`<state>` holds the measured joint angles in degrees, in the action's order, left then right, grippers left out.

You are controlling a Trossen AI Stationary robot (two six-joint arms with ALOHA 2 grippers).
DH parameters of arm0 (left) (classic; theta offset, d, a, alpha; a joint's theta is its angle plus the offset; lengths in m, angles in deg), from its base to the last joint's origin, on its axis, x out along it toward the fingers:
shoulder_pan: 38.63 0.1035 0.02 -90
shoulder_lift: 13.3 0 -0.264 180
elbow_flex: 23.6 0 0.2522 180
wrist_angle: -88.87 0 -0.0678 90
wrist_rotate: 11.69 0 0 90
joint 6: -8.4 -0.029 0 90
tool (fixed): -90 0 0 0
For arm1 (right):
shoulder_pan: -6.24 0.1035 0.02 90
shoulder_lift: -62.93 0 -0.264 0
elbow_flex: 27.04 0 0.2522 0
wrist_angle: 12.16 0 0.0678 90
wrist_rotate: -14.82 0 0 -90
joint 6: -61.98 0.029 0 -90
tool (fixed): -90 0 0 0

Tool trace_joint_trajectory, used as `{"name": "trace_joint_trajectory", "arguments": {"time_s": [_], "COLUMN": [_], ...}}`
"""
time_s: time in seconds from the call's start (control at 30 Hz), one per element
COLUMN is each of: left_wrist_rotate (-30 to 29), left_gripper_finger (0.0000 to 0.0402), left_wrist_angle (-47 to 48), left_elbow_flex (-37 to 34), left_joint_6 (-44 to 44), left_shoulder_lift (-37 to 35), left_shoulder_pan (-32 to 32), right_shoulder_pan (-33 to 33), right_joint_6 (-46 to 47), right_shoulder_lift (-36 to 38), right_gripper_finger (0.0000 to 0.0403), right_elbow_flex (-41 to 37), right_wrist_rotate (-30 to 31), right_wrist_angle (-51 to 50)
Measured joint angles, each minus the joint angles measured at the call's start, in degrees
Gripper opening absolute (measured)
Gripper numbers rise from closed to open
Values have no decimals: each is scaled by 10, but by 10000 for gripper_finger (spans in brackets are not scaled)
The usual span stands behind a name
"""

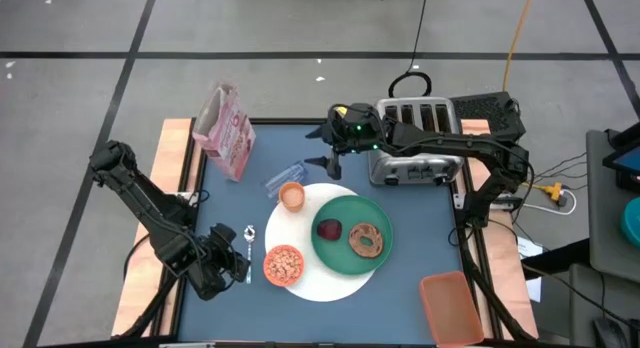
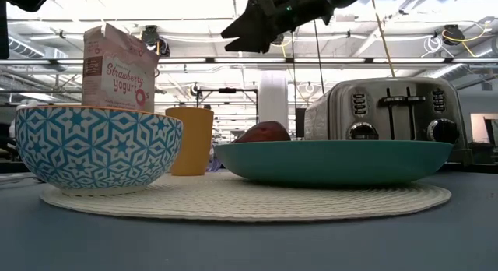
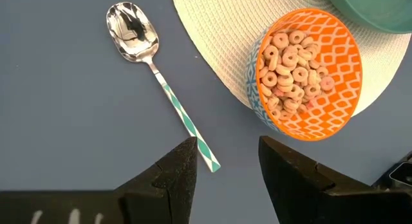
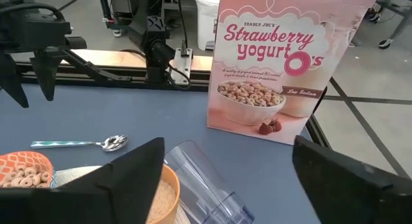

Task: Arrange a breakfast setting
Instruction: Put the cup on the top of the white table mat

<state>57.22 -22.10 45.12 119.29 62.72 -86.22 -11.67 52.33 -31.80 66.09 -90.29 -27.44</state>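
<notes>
I see the white mat (image 1: pixel 330 273) at the table's front centre, carrying the green plate (image 1: pixel 345 250) with bagel (image 1: pixel 366 239) and red fruit (image 1: pixel 329 229). The cereal bowl (image 1: pixel 284 265) sits on the mat's left edge, the orange cup (image 1: pixel 291 196) at its back. The glass (image 1: pixel 285 176) lies tipped behind the cup. The spoon (image 1: pixel 248 246) lies left of the bowl. My right gripper (image 1: pixel 331 148) hangs spread wide above the glass; my left gripper (image 1: pixel 243 269), parted, hovers at the spoon's handle.

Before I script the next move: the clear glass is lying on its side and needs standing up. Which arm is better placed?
The right. Its gripper hovers open beside the glass, which shows low in its wrist view. The left gripper is open over the spoon, across the mat.
</notes>
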Motion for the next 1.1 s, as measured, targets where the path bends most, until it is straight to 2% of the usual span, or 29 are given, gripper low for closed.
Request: {"name": "trace_joint_trajectory", "arguments": {"time_s": [0.2, 0.53, 0.73, 0.93, 1.1], "left_wrist_rotate": [0, 0, -9, -25, -25], "left_gripper_finger": [170, 170, 170, 170, 170], "left_wrist_angle": [0, 0, 0, 0, -3], "left_elbow_flex": [0, 0, 0, 0, 0], "left_joint_6": [0, -5, -17, -25, -24], "left_shoulder_lift": [0, 0, 0, 0, 0], "left_shoulder_pan": [0, 0, 0, 0, 0], "right_shoulder_pan": [0, -3, -30, -46, -49], "right_joint_6": [-20, -86, -98, -150, -171], "right_shoulder_lift": [0, 0, 0, -7, -56], "right_gripper_finger": [368, 370, 370, 370, 370], "right_elbow_flex": [0, 0, 0, 2, 83], "right_wrist_rotate": [0, -7, -90, -102, -135], "right_wrist_angle": [0, -5, -23, -31, -102]}}
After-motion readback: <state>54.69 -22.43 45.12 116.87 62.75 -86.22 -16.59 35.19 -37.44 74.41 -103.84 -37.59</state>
